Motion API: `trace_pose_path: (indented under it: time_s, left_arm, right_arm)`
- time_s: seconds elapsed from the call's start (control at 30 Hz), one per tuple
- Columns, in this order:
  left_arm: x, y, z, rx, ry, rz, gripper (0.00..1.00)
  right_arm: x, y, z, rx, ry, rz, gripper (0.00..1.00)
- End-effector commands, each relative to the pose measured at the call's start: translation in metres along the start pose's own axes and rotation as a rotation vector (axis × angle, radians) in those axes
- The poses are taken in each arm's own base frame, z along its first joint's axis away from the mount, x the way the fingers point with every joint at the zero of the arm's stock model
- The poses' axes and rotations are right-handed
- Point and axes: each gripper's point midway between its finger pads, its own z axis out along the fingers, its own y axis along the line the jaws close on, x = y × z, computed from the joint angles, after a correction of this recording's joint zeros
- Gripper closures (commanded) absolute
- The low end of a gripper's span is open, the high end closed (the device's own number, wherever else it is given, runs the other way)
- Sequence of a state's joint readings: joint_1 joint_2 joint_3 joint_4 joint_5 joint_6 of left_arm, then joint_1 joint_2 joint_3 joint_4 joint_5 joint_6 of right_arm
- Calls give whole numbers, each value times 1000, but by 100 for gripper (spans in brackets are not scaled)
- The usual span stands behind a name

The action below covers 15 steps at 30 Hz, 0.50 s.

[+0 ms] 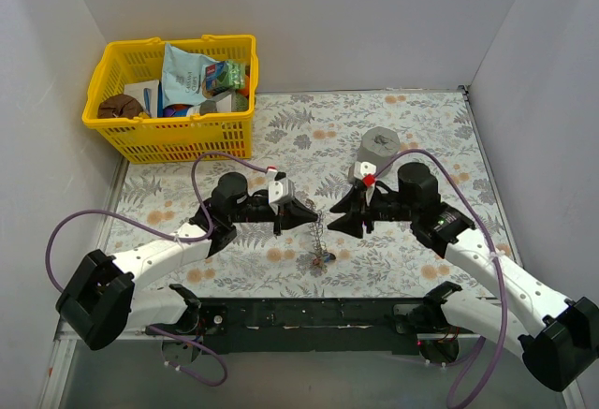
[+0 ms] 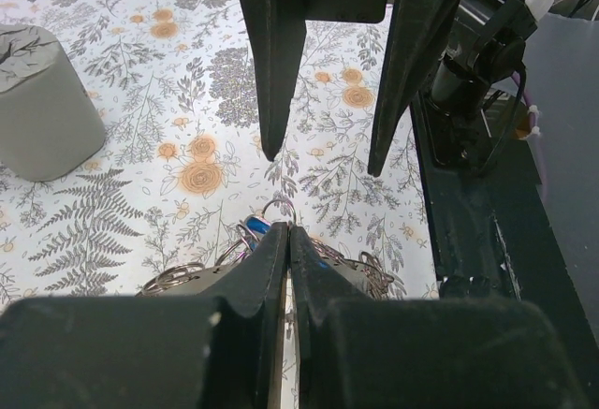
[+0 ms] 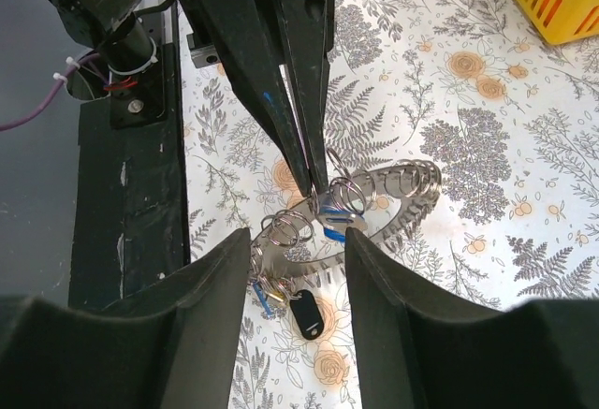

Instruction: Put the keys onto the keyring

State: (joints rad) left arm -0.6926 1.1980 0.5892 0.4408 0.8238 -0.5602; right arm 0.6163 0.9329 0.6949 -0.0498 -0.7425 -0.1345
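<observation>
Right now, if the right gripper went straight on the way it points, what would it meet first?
Most likely the thin silvery chain-like keyring, at the mouth of the open right gripper, then the black left gripper pinching it. Depth is unclear.

Grey cylinder (image 1: 379, 145) just beyond right gripper (image 1: 333, 222)

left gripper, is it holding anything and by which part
The left gripper is shut on the keyring, pinching one small loop of the chain between its fingertips. The right gripper is open around the chain, holding nothing.
</observation>
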Motion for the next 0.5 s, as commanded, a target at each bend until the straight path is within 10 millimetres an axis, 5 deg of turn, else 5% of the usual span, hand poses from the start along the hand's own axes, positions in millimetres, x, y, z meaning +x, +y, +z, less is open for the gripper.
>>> trace_pose_path:
  time_s: [0.0, 0.3, 0.47]
  left_arm:
    - [-33, -6, -9, 19, -123, 82, 100]
    - [-39, -24, -15, 131, -163, 101, 100]
    - [-45, -32, -16, 184, -178, 108, 100]
  right_arm:
    - [-13, 0, -4, 11, -46, -56, 44]
    - [-41, 26, -13, -89, -143, -154, 38]
    - [-38, 31, -10, -146, -140, -148, 42]
